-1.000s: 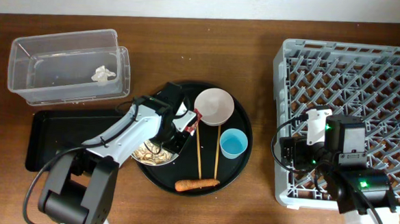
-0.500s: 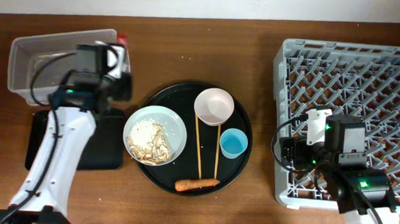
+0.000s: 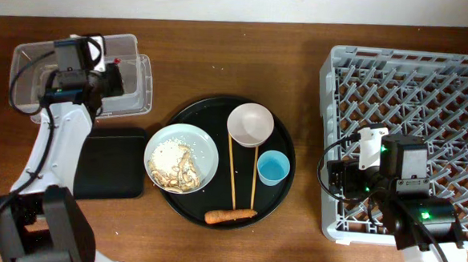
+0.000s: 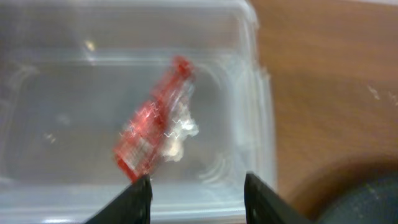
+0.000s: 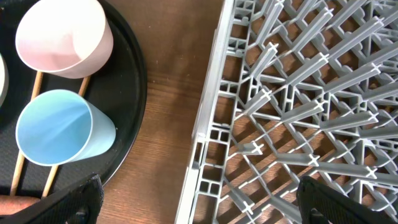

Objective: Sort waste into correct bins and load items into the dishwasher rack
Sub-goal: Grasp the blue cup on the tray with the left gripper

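Since a second ago my left gripper has swung over above the clear tub; jaws are apart now, red wrapper inside it beside the tissue. Blurry, so maybe still falling. Clipping the tub's near wall pulling out could tip it.

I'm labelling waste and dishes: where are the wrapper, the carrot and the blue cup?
wrapper (image 4: 152, 119), left wrist view, its red middle.
carrot (image 3: 229, 217), overhead view, mid-body.
blue cup (image 5: 62, 127), right wrist view, inner wall.

No words or numbers can be read anywhere. The red snack wrapper, in the middle of the left wrist view, has white marks too blurry to read.
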Available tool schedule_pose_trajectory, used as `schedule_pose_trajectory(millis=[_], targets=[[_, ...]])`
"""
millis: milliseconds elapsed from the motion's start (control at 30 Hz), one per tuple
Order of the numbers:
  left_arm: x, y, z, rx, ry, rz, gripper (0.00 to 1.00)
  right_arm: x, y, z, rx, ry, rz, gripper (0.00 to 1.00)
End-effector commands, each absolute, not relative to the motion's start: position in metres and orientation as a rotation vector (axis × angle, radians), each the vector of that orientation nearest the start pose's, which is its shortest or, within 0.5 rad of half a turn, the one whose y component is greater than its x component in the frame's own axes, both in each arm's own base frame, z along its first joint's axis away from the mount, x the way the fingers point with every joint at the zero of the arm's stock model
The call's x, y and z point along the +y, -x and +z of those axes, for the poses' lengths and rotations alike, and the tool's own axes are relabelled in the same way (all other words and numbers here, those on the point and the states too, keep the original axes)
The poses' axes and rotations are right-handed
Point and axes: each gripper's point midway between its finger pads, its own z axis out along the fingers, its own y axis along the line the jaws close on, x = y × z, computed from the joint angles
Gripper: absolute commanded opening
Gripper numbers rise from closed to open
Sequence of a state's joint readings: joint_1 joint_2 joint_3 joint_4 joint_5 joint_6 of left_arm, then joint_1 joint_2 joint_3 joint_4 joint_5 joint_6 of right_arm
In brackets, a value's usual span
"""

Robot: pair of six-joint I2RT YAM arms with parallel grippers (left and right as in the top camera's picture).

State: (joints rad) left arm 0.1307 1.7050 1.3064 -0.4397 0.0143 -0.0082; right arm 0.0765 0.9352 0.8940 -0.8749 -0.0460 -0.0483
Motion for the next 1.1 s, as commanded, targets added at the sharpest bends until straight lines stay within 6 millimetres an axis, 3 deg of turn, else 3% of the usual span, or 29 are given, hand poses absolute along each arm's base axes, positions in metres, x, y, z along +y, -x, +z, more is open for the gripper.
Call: schedule_pose_trajectory(millis=[0, 67, 133, 200, 300, 400, 600, 633, 667, 800, 867, 967, 1033, 1067], targets=[[-0.022, -0.449, 0.186, 2.403, -0.051, -0.149, 0.47, 0.027, -0.262, 0.189, 2.458, 0.159, 0.073, 0.99], [-0.113, -0.411, 0.171, 2.502, -0.303, -0.407, 0.5, 0.026, -0.261, 0.188, 2.461, 0.152, 0.069, 0.98], [-0.174, -0.37, 0.162, 2.572, -0.5, -0.552, 0.59, 0.004, -0.261, 0.187, 2.47, -0.029, -0.049, 0.98], [-0.205, -0.342, 0.157, 2.608, -0.625, -0.596, 0.62, -0.013, -0.26, 0.188, 2.458, -0.174, -0.132, 0.98], [-0.245, -0.312, 0.148, 2.61, -0.793, -0.632, 0.63, -0.015, -0.259, 0.188, 2.449, -0.247, -0.119, 0.98], [-0.278, -0.286, 0.118, 2.664, -0.943, -0.644, 0.63, -0.016, -0.252, 0.182, 2.479, -0.312, -0.111, 0.98], [-0.288, -0.276, 0.069, 2.778, -1.007, -0.62, 0.62, -0.015, -0.25, 0.168, 2.549, -0.308, -0.126, 0.98], [-0.288, -0.276, 0.064, 2.79, -1.008, -0.617, 0.56, -0.015, -0.25, 0.166, 2.56, -0.308, -0.129, 0.98], [-0.289, -0.277, 0.061, 2.79, -1.007, -0.617, 0.4, -0.015, -0.25, 0.165, 2.566, -0.308, -0.131, 0.98], [-0.294, -0.285, 0.065, 2.75, -1.002, -0.622, 0.04, -0.015, -0.249, 0.163, 2.574, -0.308, -0.134, 0.98], [-0.289, -0.29, 0.067, 2.75, -0.979, -0.616, 0.01, -0.015, -0.249, 0.163, 2.573, -0.309, -0.132, 0.98], [-0.272, -0.316, 0.094, 2.694, -0.87, -0.627, 0.0, -0.01, -0.259, 0.169, 2.53, -0.317, -0.076, 0.98], [-0.259, -0.338, 0.142, 2.591, -0.758, -0.831, 0.0, 0.021, -0.275, 0.176, 2.497, -0.184, 0.189, 0.98], [-0.25, -0.346, 0.17, 2.507, -0.703, -1.01, 0.0, 0.047, -0.281, 0.185, 2.456, -0.008, 0.393, 0.98]])
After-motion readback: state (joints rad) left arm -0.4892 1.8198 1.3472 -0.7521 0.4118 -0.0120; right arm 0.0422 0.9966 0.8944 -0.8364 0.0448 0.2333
